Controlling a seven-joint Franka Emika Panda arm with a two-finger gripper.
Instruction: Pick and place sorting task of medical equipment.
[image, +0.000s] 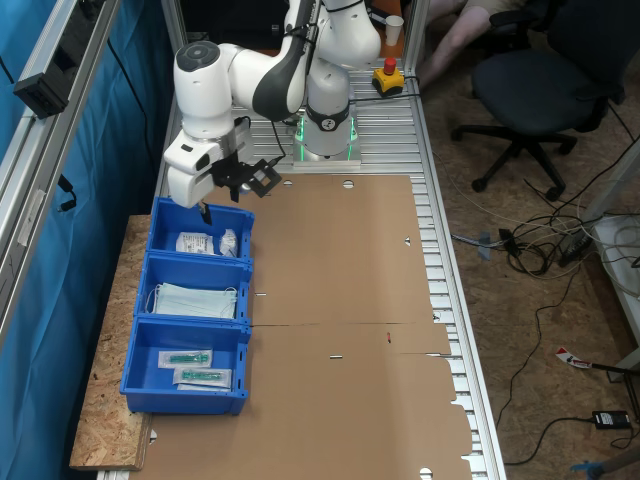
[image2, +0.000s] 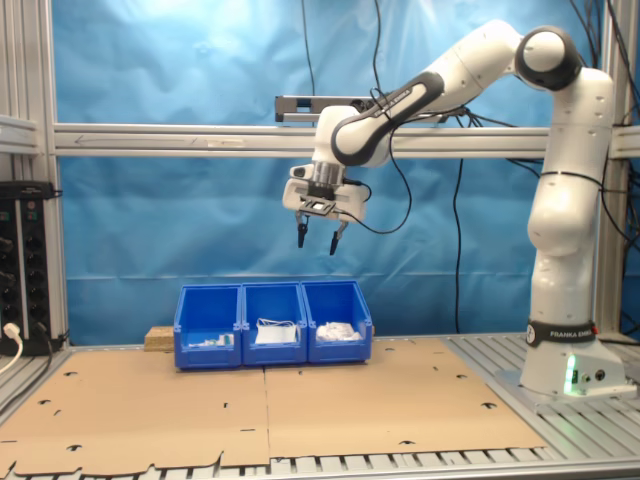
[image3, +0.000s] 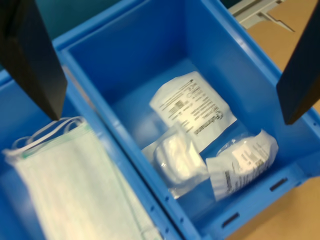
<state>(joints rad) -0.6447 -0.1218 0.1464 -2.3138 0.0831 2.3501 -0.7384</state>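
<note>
My gripper (image2: 317, 245) hangs open and empty well above the end bin (image2: 365, 322) of a row of blue bins. In the first exterior view the gripper (image: 205, 210) is over that bin's (image: 246, 218) far rim. In the wrist view the dark fingers (image3: 35, 60) frame the bin's (image3: 100, 45) inside. On its floor lie three sealed white packets: a flat printed one (image3: 192, 107), one with a round white pad inside (image3: 177, 160), and a crumpled one (image3: 245, 160). These packets (image: 205, 243) also show in both exterior views (image2: 338, 331).
The middle bin holds pale green face masks (image: 195, 300). The third bin holds small packets with green parts (image: 195, 365). The bins stand on a brown cardboard sheet beside a wooden board. A red stop button (image: 389, 78) sits by the arm's base.
</note>
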